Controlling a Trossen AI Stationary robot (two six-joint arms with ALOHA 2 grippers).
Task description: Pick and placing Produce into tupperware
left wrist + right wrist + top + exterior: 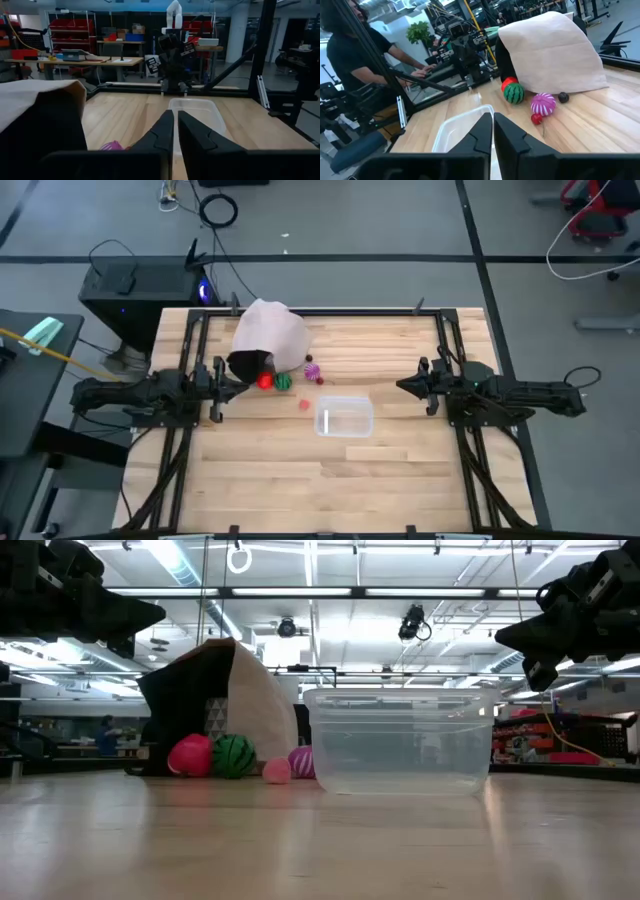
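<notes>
Two tools clenched, holding nothing: left tool [240, 387], right tool [402, 386], both above the counter [300, 480] | produce [283, 382] at bag [272, 332] mouth | tub [345, 418] just beside produce, between the tools

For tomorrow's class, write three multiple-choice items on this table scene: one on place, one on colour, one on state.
1. Where does the green striped toy lie?
A. at the bag's mouth
B. inside the tub
C. off the table
2. What colour is the spiky ball?
A. blue
B. magenta
C. yellow
3. What does the clear tub hold?
A. nothing
B. all the produce
C. the bag

Key: 1 A, it sits beside the red toy at the pale bag; 2 B, plainly magenta; 3 A, the low view shows it empty.
</notes>
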